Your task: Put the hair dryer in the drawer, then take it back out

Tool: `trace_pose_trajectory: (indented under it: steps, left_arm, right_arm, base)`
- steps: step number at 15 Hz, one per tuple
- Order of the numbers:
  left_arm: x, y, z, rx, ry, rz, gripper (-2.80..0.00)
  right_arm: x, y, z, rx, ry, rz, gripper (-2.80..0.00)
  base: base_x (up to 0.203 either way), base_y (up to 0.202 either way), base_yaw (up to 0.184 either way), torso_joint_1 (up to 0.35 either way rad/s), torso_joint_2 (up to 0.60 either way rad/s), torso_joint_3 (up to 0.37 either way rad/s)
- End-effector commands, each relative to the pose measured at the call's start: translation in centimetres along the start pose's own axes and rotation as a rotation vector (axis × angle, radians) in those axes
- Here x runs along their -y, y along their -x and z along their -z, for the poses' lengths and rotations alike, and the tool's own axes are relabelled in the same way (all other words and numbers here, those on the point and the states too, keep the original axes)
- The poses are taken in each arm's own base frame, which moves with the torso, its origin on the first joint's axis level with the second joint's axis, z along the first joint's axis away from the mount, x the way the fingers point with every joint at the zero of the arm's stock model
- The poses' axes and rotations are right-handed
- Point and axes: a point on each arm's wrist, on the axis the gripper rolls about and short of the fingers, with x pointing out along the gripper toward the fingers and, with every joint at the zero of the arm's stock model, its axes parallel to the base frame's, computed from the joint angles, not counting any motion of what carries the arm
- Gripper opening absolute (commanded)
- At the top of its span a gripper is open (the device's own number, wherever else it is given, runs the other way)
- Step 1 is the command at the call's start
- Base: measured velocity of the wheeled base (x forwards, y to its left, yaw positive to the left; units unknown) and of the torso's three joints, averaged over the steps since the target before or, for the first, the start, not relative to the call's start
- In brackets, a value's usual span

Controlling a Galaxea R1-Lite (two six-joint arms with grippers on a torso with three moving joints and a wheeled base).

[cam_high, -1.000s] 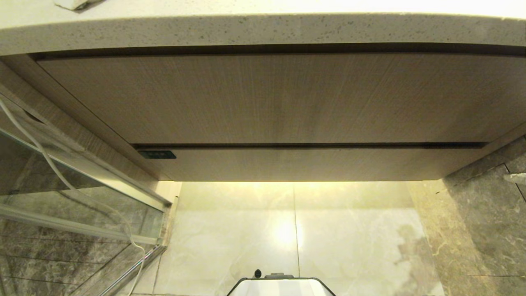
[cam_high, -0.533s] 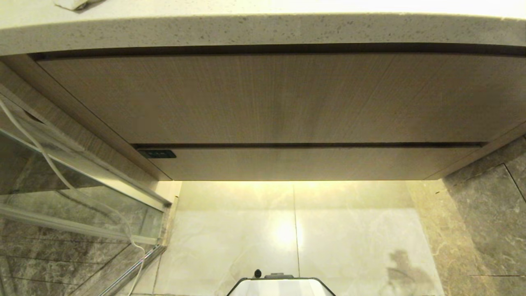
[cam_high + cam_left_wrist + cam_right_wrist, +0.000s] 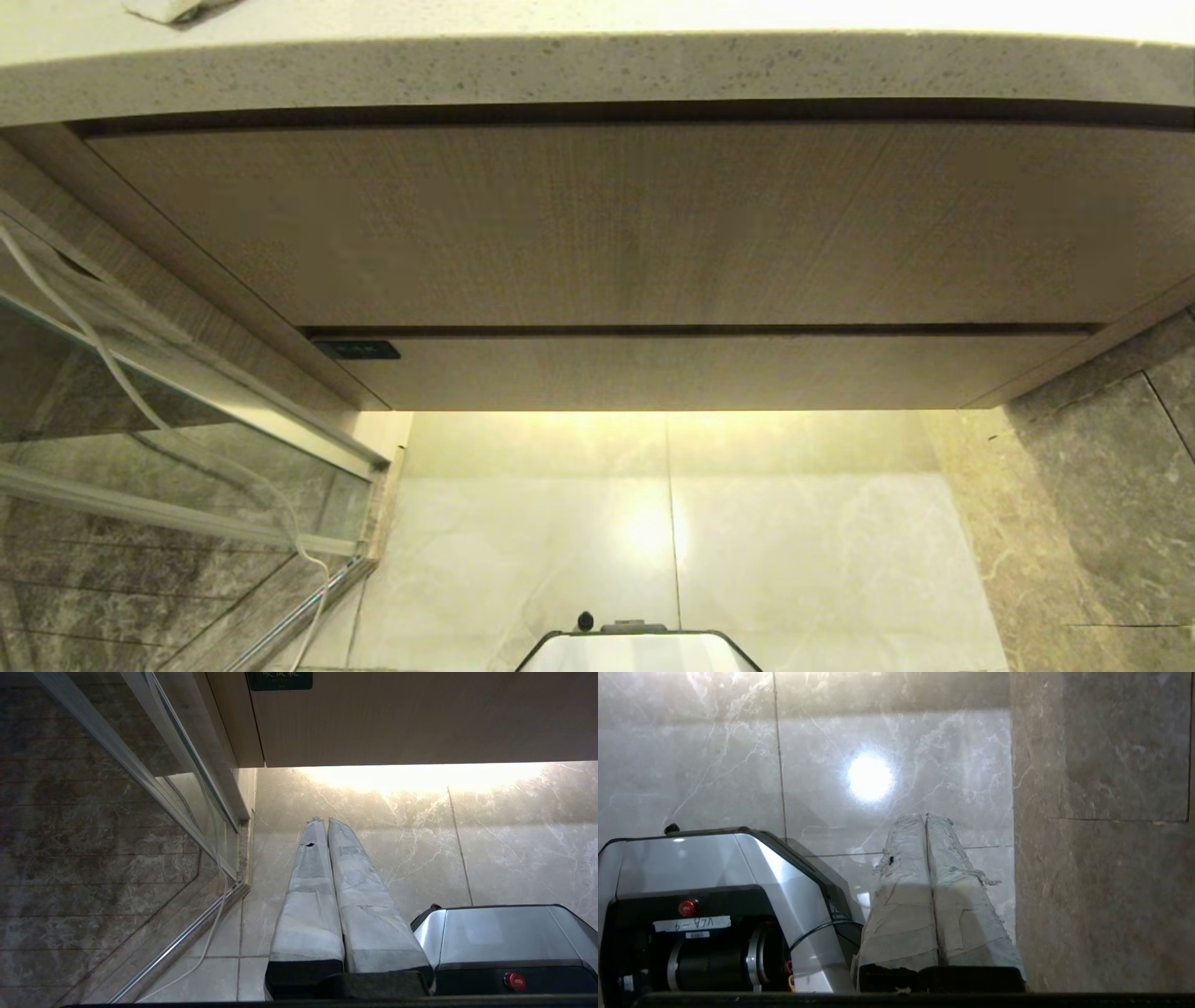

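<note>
The right gripper's grey tip and its shadow are gone from beside the low wood-grain drawer (image 3: 709, 373).

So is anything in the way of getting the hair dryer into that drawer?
Yes: the drawer itself is shut, its low front flush under the taller panel. Both grippers, left gripper and right gripper, hang closed and empty over the floor.

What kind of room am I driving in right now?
Most likely a bathroom: a speckled stone countertop over a wood-grain vanity with a shut drawer, polished marble floor tiles, and a glass shower screen.
</note>
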Motion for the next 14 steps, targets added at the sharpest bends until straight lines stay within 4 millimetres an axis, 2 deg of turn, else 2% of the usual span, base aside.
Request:
trace_pose_trajectory:
  steps: [1, 4, 9, 12, 14]
  left_arm:
    - [0.0, 0.0, 0.0, 0.0, 0.0, 0.0, -2.8]
    - [0.0, 0.0, 0.0, 0.002, 0.0, 0.0, -2.8]
    - [0.0, 0.0, 0.0, 0.002, 0.0, 0.0, -2.8]
    - [0.0, 0.0, 0.0, 0.0, -0.003, 0.0, -2.8]
    - [0.0, 0.0, 0.0, 0.0, 0.0, 0.0, -2.8]
  right_arm:
    - [-0.5, 1.4, 2.5, 0.095, 0.012, 0.001, -2.8]
    - [-0.6, 2.0, 4.7, 0.176, 0.011, 0.001, -2.8]
    - [-0.5, 2.3, 5.1, 0.222, 0.027, -0.097, -2.8]
    - [-0.4, 3.6, 6.0, 0.407, 0.018, -0.1, -2.8]
    - [-0.4, 3.8, 6.3, 0.463, 0.004, -0.103, -2.8]
  base:
    - [0.0, 0.0, 0.0, 0.0, 0.0, 0.0]
    - [0.0, 0.0, 0.0, 0.0, 0.0, 0.0]
    - [0.0, 0.0, 0.0, 0.0, 0.0, 0.0]
    - [0.0, 0.0, 0.0, 0.0, 0.0, 0.0]
    - [0.0, 0.0, 0.0, 0.0, 0.0, 0.0]
